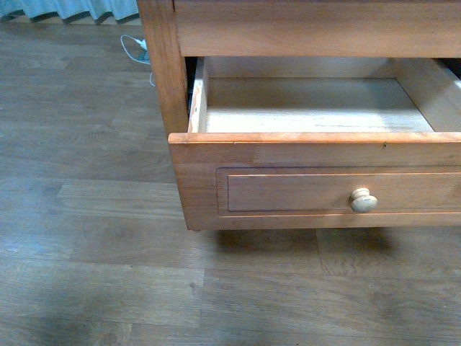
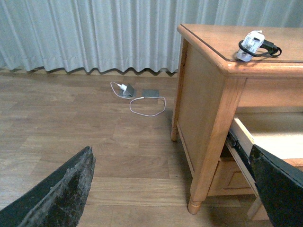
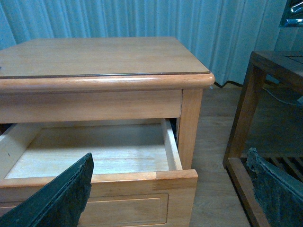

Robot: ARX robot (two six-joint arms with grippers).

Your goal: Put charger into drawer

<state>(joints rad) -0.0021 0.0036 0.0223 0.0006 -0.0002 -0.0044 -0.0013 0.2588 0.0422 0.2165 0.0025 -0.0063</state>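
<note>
Charger (image 2: 251,43), a white block with a black cable looped around it, lies on the top of the wooden bench (image 2: 208,94), close to the top's front edge and above the drawer, not in it. The drawer (image 1: 288,153) is pulled well out toward the camera, and its pale bare bottom holds nothing that can be seen. Its honey-brown front has a recessed rectangular panel with a round pale knob (image 1: 364,200) in the middle. In the front view the drawer fills the right part of the scene, with the bench's left post just left of it and grey-brown plank floor (image 1: 94,238) to the left and near side; neither arm shows there. The left claw (image 2: 171,151) is spread wide, its two dark fingers (image 2: 66,189) far apart with only floor and the bench's corner between them, and it hangs well apart from the charger. The right claw (image 3: 170,153) is likewise spread, pinching nothing, and hangs in front of the open drawer. On the floor, far to the left near a pale pleated curtain (image 2: 94,33), a small grey adapter (image 2: 150,93) lies with a white cable (image 2: 147,106) curled beside it. A darker wooden frame (image 3: 246,118) stands just to the right of the bench.
</note>
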